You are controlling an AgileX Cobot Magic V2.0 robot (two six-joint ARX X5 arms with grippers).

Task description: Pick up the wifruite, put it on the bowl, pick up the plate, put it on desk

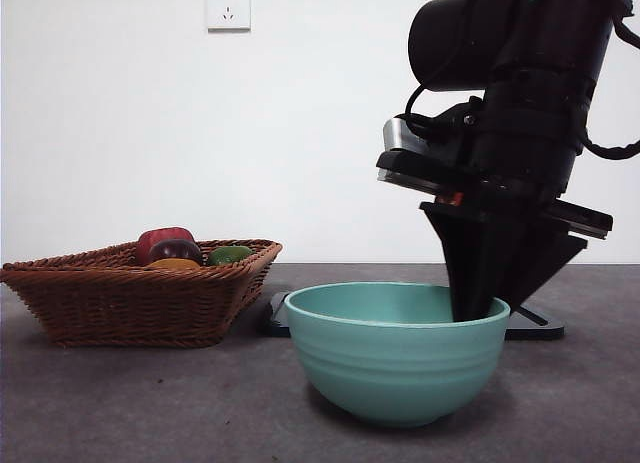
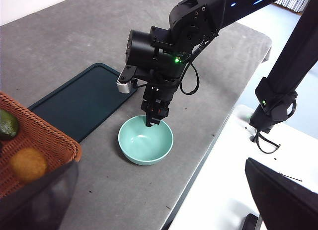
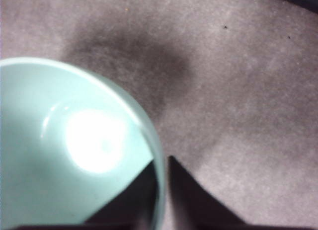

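We see the bowl (image 1: 397, 351) nearest on the desk (image 1: 150, 413), our right gripper (image 3: 161, 190) clamped on its rim. Behind, the wifruite (image 2: 28, 164) lies in the basket (image 1: 140, 298); left gripper's (image 2: 159, 200) fingers unclear.

Teal bowl (image 1: 397, 358), brown basket (image 1: 140, 293).

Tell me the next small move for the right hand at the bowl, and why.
Probably open the right hand and lift it clear. It grips the rim of the bowl, one jaw inside and one outside, yet the bowl rests on the desk and is empty. The wifruite lies in the basket, near the open left hand, so the bowl should be freed.
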